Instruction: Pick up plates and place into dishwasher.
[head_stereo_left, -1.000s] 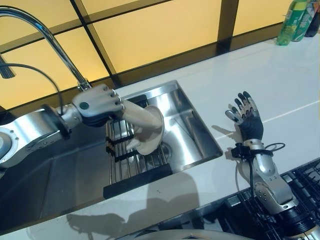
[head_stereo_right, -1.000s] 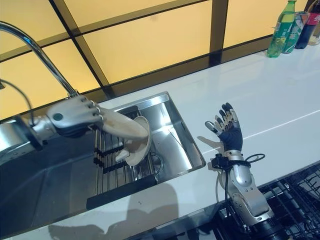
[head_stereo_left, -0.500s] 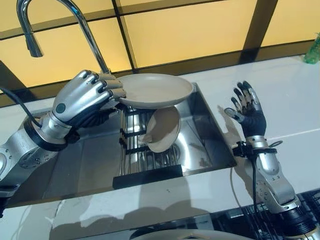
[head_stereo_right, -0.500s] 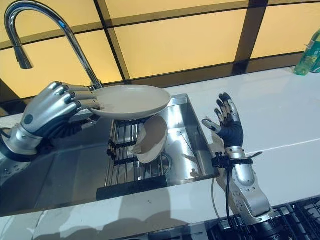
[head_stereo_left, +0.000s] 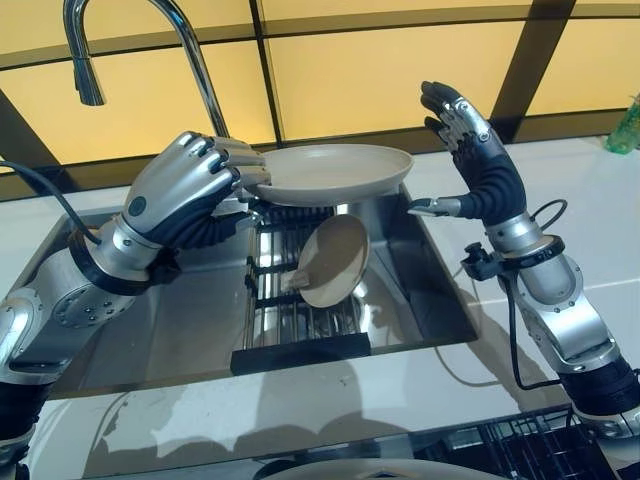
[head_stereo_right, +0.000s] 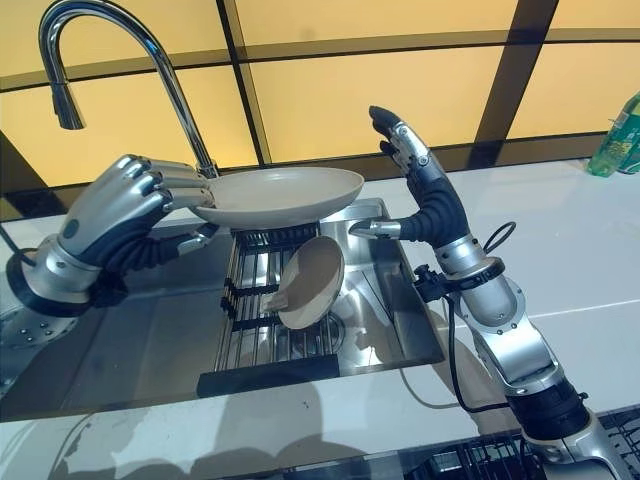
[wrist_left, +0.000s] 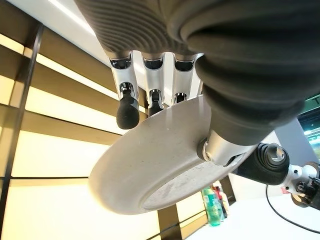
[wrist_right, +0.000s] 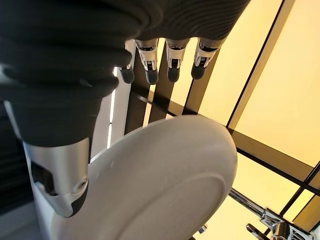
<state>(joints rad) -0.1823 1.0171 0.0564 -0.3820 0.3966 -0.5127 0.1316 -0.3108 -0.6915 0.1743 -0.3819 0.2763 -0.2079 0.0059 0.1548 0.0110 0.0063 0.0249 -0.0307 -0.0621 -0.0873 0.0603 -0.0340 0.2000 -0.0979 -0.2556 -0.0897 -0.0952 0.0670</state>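
My left robot hand (head_stereo_left: 185, 190) pinches the plate (head_stereo_left: 335, 172) flat above the sink (head_stereo_left: 440, 300). My right robot hand (head_stereo_left: 475, 165) moves in with fingers spread, just beside its far edge.

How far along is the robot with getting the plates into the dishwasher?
Nothing is loaded yet. The left hand holds one plate level above the sink, with the open right hand raised beside its far edge. A second plate leans on the sink rack.
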